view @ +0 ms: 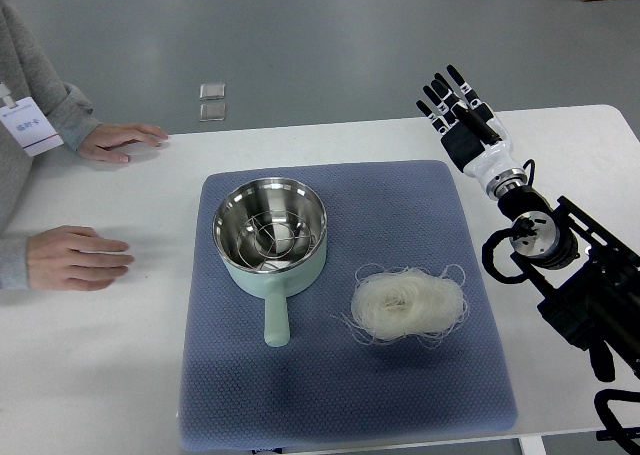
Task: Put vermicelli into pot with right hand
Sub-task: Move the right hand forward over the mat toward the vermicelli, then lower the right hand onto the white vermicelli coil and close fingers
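A steep downward view of a white worktop [120, 375] shows, at the far left, a person in a grey sleeve [30, 85] resting both hands flat on the surface: one hand [122, 141] near the far edge and the other hand [75, 258] closer to the camera. In the middle lies a blue-grey quilted mat [400, 395]. On the mat's left half stands a pale green pot [271, 235] with a shiny steel inside and a wire rack at the bottom; its short handle [275, 320] points toward the camera. Near the pot, to its right on the same mat and apart from it, sits a loose round nest of white vermicelli [406, 303], with stray strands spreading at its edges. Beyond the worktop, on the grey floor, two small clear square items [211, 102] lie one behind the other. At the right, the robot's black and white arm comes in from the right edge, and the right hand [458, 110] hovers above the far right corner of the mat, its black fingers [441, 87] stretched out straight and holding nothing, well apart from the vermicelli.
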Robot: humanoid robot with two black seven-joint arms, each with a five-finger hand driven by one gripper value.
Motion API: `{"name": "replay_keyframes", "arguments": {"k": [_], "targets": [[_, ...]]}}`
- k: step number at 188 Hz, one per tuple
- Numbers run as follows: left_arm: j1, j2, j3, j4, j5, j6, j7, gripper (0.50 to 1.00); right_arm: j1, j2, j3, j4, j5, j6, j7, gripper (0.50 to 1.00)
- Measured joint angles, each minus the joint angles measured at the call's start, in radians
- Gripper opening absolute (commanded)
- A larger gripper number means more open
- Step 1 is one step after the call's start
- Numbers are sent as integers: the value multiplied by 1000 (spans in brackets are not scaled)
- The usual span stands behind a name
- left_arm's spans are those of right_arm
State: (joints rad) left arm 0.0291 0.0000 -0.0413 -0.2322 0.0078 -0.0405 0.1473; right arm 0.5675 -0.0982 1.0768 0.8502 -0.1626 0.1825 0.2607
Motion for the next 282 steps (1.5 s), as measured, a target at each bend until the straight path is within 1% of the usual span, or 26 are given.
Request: {"name": "replay_keyframes", "arguments": {"k": [62,83,108,120,131,143,161,169,182,190,208,229,257,282], "targets": [[0,0,0,0,0,0,0,1000,8,-12,-24,0,-13,0,-2,926],[0,0,0,1,0,0,0,1000,23,-39,-73,5,-79,0,-4,926],[0,0,-1,-1,0,-1,0,1000,79,-114,-178,15,-336,1,-12,926],[0,0,-2,-1,-1,-1,0,1000,121,-174,-242,36,-504,12,-17,926],[0,0,-2,-1,0,-1,0,1000,164,-248,-312,77,-666,47,-24,926],[0,0,-2,-1,0,-1,0,1000,222,-338,-400,142,-833,113,-36,926],[0,0,-2,-6,0,-1,0,1000,345,-466,-563,239,-1006,239,-75,926],[0,0,-1,-10,0,-1,0,1000,417,-513,-649,274,-1036,303,-111,926],[-1,0,0,-14,0,-1,0,1000,515,-562,-756,316,-1038,383,-183,926],[-1,0,0,-16,0,-1,0,1000,547,-578,-791,338,-1022,407,-220,926],[-2,0,0,-21,0,-1,0,1000,573,-593,-819,382,-965,425,-287,926],[-2,0,0,-22,0,-1,0,1000,550,-598,-822,420,-912,428,-337,926],[-2,0,-1,-22,0,-1,0,1000,485,-619,-819,483,-897,422,-353,926],[-2,0,-1,-22,0,-1,0,1000,421,-647,-806,543,-897,383,-353,926]]}}
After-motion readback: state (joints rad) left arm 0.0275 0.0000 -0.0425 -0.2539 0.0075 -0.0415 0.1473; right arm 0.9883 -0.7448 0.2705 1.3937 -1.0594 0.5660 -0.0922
